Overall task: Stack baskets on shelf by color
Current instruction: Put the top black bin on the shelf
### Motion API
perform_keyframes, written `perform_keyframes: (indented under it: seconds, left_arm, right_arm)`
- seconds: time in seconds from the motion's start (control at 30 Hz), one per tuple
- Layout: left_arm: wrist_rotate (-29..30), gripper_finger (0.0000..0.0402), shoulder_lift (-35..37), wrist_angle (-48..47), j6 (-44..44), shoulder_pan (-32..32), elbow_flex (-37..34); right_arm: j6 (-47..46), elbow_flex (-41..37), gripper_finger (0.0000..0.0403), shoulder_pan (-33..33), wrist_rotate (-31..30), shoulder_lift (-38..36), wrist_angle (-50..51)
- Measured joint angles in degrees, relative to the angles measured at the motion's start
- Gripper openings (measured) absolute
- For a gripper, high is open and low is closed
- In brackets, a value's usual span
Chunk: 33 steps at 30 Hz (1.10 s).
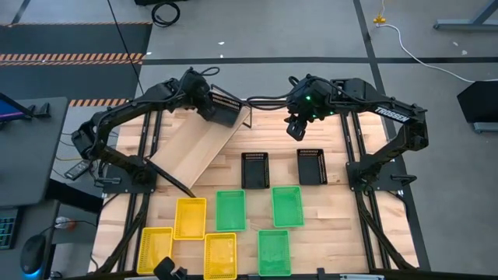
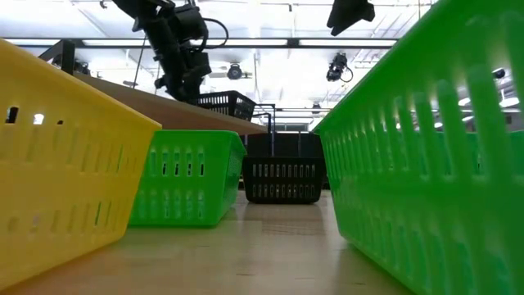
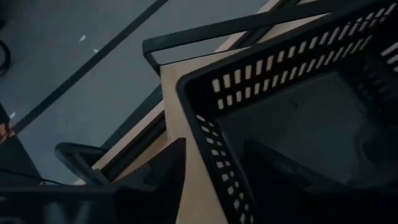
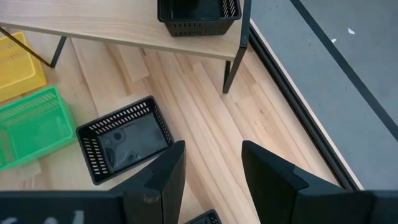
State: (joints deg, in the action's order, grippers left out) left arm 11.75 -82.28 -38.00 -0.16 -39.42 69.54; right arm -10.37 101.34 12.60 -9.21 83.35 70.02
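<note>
Spotted the shelf lying at a slant across the far left part of the table, with one black basket parked at its far end, right by the corner. Found the left gripper down on that basket. Caught its fingers straddling the basket's slotted side wall in the left wrist view, one outside and one inside. Looked released rather than clamped, with a strip of bare shelf wood visible between the outer finger and the wall.

Saw the right gripper hanging in the air over the far middle of the table, off the shelf's far end. Jaws apart, nothing between them, just table planks underneath in its wrist view.

Counted the other eight baskets down on the tabletop:
- two more black baskets side by side but apart in the middle, just beyond the green ones
- three green baskets, two next to each other mid-table and one nearer the front edge
- three yellow baskets clustered at the front left, just beside the greens

Nothing stacked anywhere, every basket upright and sitting open side up. Noticed a desk with a mouse off to the left of the rig.
</note>
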Motion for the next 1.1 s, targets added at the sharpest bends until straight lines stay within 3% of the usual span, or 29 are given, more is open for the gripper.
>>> perform_keyframes:
  seconds: [0.37, 0.83, 1.1]
  left_arm:
    - [0.0, 0.0066, 0.0, 1.1, 0.0, -1.4, 0.0]
    - [0.0, 0.0055, 0.0, 2.2, 0.7, -2.5, 0.0]
    - [-0.1, 0.0047, 0.1, 2.4, -3.8, -2.5, 0.0]
  right_arm:
    - [0.0, 0.0, 0.0164, 0.0, -0.1, 0.0, 0.0]
    - [0.0, 0.0, 0.0164, 0.0, -0.1, 0.0, 0.0]
    - [0.0, 0.0, 0.0164, 0.0, -0.4, 0.0, 0.0]
